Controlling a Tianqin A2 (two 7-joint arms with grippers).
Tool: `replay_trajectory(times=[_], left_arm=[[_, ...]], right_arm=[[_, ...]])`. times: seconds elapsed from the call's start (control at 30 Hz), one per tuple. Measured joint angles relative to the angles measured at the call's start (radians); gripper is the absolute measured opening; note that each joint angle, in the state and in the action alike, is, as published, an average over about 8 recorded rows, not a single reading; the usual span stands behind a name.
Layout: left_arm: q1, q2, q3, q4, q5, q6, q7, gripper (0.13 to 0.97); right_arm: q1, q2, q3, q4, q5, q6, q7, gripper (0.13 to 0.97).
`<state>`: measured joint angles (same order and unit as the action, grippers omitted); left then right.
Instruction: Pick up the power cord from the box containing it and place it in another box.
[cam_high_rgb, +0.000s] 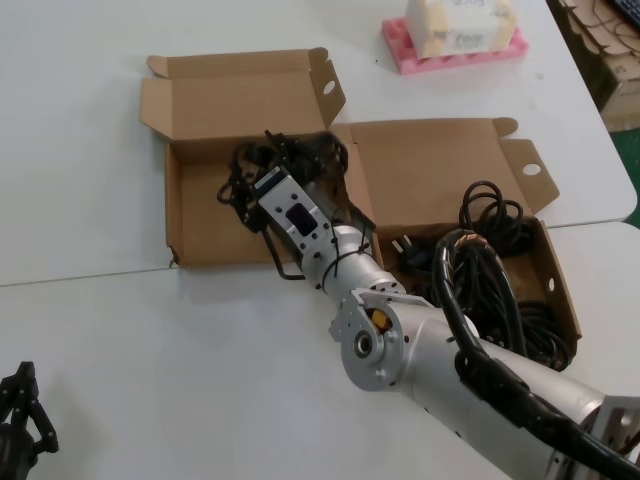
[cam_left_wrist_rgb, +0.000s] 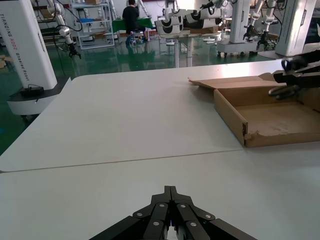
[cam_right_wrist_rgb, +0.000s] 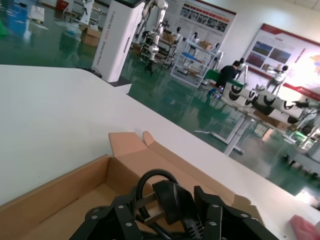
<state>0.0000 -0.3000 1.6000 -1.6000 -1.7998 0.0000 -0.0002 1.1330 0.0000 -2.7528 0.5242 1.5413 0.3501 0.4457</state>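
A: Item, right gripper (cam_high_rgb: 262, 172)?
B: Mine; letting go of the thin black power cord (cam_right_wrist_rgb: 167, 200), plug between my fingers; hanging over the left-hand shallow brown cardboard box (cam_high_rgb: 195, 235), floor directly beneath.
A: Left gripper (cam_left_wrist_rgb: 170, 197)?
B: Closed, idle, far.

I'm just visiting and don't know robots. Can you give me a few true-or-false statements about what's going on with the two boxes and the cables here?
1. The right hand holds the power cord over the left box. True.
2. The left hand is reaching into a box. False: it waits low at the table's near edge, away from both boxes.
3. The right box holds a tangle of black cables. True.
4. Both boxes have their lids shut. False: both lids are open.
5. A pink foam tray lies beyond the boxes. True.
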Motion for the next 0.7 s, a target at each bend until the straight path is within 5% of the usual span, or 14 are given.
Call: replay_trajectory(times=[0.7], left_arm=[[0.000, 0.000, 0.000, 0.000, 0.000, 0.000, 0.000, 0.163]], right_arm=[[0.057, 0.000, 0.000, 0.089, 0.142, 0.015, 0.000, 0.756]])
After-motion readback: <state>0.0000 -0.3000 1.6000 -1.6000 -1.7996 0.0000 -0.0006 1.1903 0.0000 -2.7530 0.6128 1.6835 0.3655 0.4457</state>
